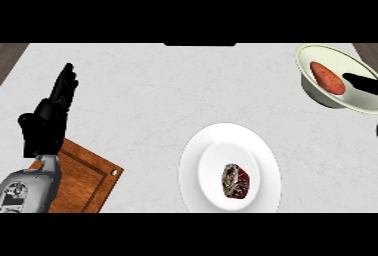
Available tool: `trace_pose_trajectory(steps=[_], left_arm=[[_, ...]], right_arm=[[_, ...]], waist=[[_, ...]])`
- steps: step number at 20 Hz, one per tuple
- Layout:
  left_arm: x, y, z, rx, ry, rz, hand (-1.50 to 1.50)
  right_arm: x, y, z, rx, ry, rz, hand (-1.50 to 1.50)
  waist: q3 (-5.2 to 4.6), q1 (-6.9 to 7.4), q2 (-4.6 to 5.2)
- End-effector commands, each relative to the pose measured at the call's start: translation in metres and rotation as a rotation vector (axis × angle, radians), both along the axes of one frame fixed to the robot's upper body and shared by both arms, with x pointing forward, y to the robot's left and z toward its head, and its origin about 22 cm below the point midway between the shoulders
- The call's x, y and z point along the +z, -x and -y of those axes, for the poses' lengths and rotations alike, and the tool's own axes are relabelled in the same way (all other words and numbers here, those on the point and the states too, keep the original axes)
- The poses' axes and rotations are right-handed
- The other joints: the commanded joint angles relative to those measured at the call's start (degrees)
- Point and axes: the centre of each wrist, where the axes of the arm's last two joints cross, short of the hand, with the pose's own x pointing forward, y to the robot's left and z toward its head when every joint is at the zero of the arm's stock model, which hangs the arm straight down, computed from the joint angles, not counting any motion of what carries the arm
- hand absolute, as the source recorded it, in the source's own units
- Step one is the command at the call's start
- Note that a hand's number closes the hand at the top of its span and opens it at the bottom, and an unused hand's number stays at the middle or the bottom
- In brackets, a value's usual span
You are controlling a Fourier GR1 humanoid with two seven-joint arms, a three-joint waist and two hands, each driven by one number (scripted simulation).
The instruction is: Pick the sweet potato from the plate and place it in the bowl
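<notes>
The orange-red sweet potato [327, 77] lies inside the cream bowl [334, 53] at the far right of the counter. My right hand [362, 83] enters from the right edge; only a straight black finger shows, over the bowl just right of the sweet potato, not curled round it. The white plate [210, 150] sits near the front centre and holds a dark red, mottled object [236, 181]. My left hand [49, 117] stands open at the left with its fingers pointing up, holding nothing.
A wooden cutting board [85, 177] lies at the front left, partly under my left forearm. A dark strip [199, 44] sits at the counter's back edge. Pale marble counter [170, 95] spreads between the hands.
</notes>
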Motion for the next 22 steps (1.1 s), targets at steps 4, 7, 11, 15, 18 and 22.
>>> trace_pose_trajectory(steps=[4, 7, 11, 15, 18, 22], left_arm=[[-0.02, 0.009, -0.004, 0.028, -0.023, -0.002, 0.0], [-0.007, 0.008, -0.014, 0.039, 0.008, -0.016, 0.0], [-0.002, 0.007, 0.007, 0.036, 0.002, -0.02, 0.0], [0.001, 0.019, -0.006, 0.021, 0.004, -0.007, 0.0], [-0.001, -0.003, -0.014, 0.008, -0.001, 0.001, 0.0], [-0.002, 0.013, 0.004, 0.016, -0.002, -0.011, 0.0]], right_arm=[[-0.031, 0.051, 0.022, 0.057, -0.082, 0.119, -1.5], [-0.009, 0.064, 0.019, 0.148, -0.09, 0.129, -1.5], [-0.028, 0.108, 0.007, 0.189, -0.103, 0.152, -1.5], [-0.016, 0.139, -0.008, 0.235, -0.106, 0.167, -1.5], [-0.02, 0.156, -0.026, 0.22, -0.089, 0.181, -1.5], [-0.03, 0.169, -0.048, 0.22, -0.108, 0.179, -1.5]], waist=[[-0.09, -1.66, -0.53], [-0.19, -2.26, -0.88], [-0.14, -2.13, -0.76], [-0.12, -1.33, -0.54], [-0.11, -1.28, -0.31], [-0.09, -0.87, -0.3]])
